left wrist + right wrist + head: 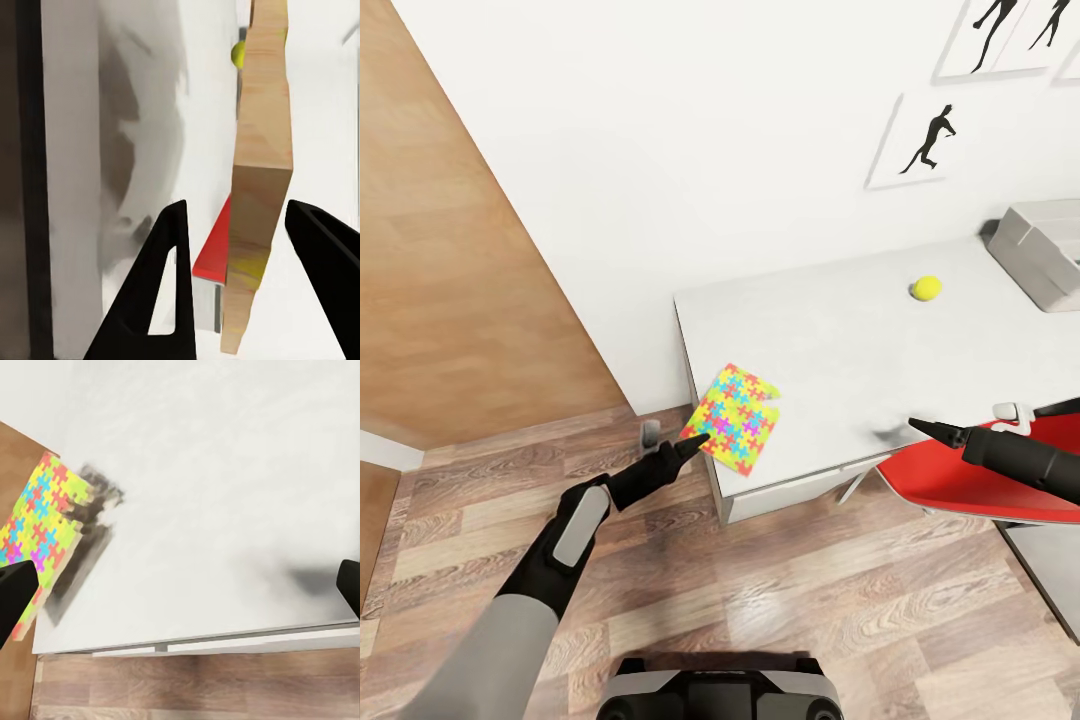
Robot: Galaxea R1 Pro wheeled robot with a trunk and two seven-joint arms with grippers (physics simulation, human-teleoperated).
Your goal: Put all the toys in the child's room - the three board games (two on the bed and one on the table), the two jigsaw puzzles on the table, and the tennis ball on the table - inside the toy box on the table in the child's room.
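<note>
Head view: the light-grey worktop (840,350) stands against the white wall. A jigsaw puzzle (734,417) hangs tilted in the air above the worktop's near left corner, its edge overhanging. The left claw (695,440) reaches that overhanging corner, its dark tip at the puzzle's lower edge; from here its fingers read as one point, so their spread cannot be judged. The tennis ball (927,288) sits well apart, farther back on the worktop, near the toy box (1040,250), which shows partly at the right edge. The right claw (920,427) hovers over the worktop's near edge, above a red chair (970,480); its state is unclear here. Framed silhouette pictures (920,145) hang on the wall.

Left wrist view: here the left claw (240,247) proves spread, its two dark fingers (161,285) apart on either side of the puzzle (259,195), seen edge-on with a tan underside. The fingers do not visibly press the sheet. The ball (238,54) peeks past the sheet, and a bit of the red chair (216,251) shows between the fingers.

Right wrist view: the right claw (180,592) is wide apart, its fingertips (16,600) at opposite edges of the picture, holding nothing. It looks down on the bare worktop (225,495), and the puzzle (41,532) is lifted off the surface, casting a shadow.
</note>
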